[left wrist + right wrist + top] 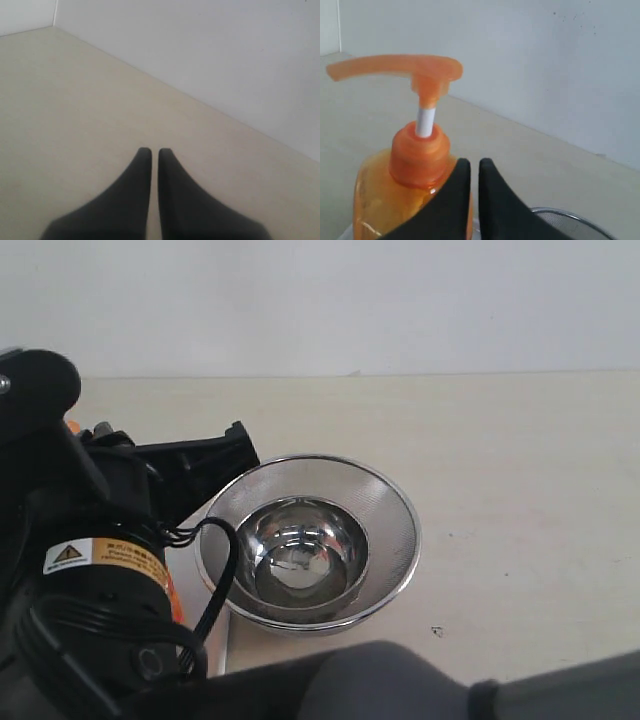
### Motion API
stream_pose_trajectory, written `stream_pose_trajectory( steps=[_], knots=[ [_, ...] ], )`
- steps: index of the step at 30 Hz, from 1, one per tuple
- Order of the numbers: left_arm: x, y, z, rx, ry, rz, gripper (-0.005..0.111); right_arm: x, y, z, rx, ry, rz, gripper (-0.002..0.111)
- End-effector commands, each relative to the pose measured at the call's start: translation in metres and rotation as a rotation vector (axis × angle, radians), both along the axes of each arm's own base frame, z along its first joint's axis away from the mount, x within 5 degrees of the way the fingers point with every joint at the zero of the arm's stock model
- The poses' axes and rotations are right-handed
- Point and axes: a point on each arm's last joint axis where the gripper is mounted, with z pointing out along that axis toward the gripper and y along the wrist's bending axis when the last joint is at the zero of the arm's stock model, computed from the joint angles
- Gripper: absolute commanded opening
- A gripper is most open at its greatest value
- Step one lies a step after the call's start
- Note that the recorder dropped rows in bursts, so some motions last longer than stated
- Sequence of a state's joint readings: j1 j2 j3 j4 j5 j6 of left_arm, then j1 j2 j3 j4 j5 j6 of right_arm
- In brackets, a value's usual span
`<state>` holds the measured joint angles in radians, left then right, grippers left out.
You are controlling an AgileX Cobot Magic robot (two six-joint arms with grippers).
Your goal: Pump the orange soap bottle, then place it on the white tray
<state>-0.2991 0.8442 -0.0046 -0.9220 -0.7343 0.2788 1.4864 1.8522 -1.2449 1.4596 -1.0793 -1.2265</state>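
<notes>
1. Since the pressing is already done by the look of it, here's the layout first. The beige tabletop (pixel 520 490) is mostly bare, and everything crowds toward 8 o'clock in the exterior view.
2. The black right arm (pixel 90 570) fills that 8 o'clock corner and blocks a lot.
3. A round steel mesh bowl (pixel 390 510) sits dead centre with a smaller polished steel bowl (pixel 305 550) nested inside. The pale strip at its 8 o'clock looks like the flat white plastic tray (pixel 221 645), but it's mostly hidden.
4. The tall translucent orange soap bottle (pixel 375 195) stands upright just beyond the right gripper's tips. From outside, only orange slivers show behind the arm, at the bowl's 9 o'clock.
5. Its orange pump head (pixel 400 67) is up, with the white stem (pixel 425 122) showing.
6. The right gripper (pixel 471 161) has its jaws nearly together, just a thin slit, holding nothing.
7. The left gripper (pixel 151 150) has the same thin slit and is empty, over bare table.
</notes>
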Motion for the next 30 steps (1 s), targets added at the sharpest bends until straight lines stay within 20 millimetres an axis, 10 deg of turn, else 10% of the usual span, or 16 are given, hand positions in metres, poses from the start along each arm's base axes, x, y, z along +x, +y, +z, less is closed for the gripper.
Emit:
stream_pose_trajectory(
  steps=[1, 15, 30],
  knots=[
    [0.0, -0.003, -0.001, 0.016, 0.007, -0.04, 0.005, 0.0, -0.009, 0.018, 0.005, -0.019, -0.015, 0.0],
    [0.001, -0.011, -0.002, 0.054, 0.023, -0.138, 0.005, 0.001, -0.079, 0.011, 0.075, 0.045, 0.122, 0.0],
    [0.001, -0.019, -0.005, 0.087, 0.066, -0.247, 0.005, 0.054, -0.122, -0.03, 0.047, 0.125, 0.411, 0.0]
  ],
)
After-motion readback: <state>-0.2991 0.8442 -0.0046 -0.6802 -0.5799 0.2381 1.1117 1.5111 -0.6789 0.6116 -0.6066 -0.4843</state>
